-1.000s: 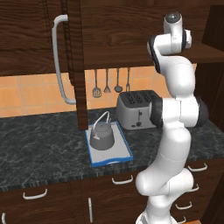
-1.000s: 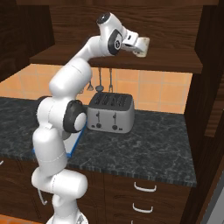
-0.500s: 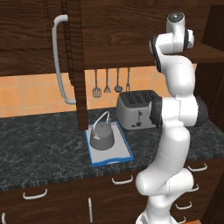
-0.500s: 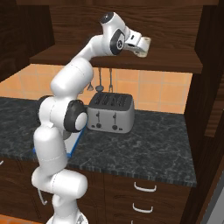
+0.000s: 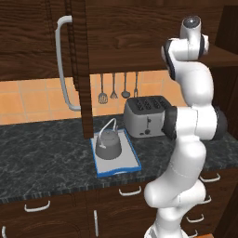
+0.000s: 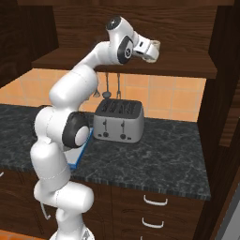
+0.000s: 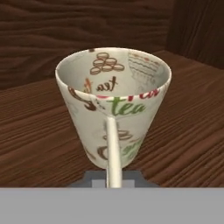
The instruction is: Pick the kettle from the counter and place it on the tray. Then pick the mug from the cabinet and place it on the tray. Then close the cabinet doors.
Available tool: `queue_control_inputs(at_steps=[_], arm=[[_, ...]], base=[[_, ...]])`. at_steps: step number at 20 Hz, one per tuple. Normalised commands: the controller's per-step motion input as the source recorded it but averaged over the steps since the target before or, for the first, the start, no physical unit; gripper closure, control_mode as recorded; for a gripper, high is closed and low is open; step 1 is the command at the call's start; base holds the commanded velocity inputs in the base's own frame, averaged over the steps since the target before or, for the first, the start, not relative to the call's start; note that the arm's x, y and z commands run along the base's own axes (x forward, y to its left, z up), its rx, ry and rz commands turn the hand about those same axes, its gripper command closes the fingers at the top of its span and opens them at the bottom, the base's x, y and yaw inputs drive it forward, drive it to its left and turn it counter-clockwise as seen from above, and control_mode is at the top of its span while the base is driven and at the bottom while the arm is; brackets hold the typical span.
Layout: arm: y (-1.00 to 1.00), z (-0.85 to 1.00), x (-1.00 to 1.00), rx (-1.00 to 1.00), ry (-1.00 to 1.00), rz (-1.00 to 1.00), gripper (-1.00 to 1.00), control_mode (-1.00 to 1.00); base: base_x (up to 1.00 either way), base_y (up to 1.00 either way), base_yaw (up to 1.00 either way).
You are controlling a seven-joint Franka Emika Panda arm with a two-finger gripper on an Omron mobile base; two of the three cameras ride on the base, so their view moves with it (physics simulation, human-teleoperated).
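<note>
Fingers have just closed, pinching the mug [image 7: 113, 109] by its handle on the cabinet [image 7: 39, 118] shelf; kettle [image 5: 108, 145] already sits on the tray [image 5: 132, 160], so lifting comes next.

Dark marbled counter [image 5: 42, 153] carries the blue-rimmed tray [image 5: 132, 162] w/ the kettle [image 5: 108, 145] sitting on it, silver toaster [image 5: 146, 116] just beside, to the right. Up top, cabinet shelf [image 7: 39, 131], brown wood, has the mug [image 7: 113, 105] upright on it.
</note>
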Motion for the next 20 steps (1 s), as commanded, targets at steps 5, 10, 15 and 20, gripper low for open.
queue_control_inputs(at_steps=[5,10,15,20], arm=[[0.00,0.00,-0.68,0.00,-0.03,0.32,1.00,-1.00],[0.00,0.00,-0.69,-0.01,-0.03,0.60,1.00,-1.00],[0.00,0.00,-0.66,-0.06,-0.03,0.80,1.00,-1.00],[0.04,0.02,-0.72,-0.06,0.00,0.81,1.00,-1.00]], base=[[0.00,0.00,0.00],[0.00,0.00,0.00],[0.00,0.00,0.00],[0.00,0.00,0.00]])
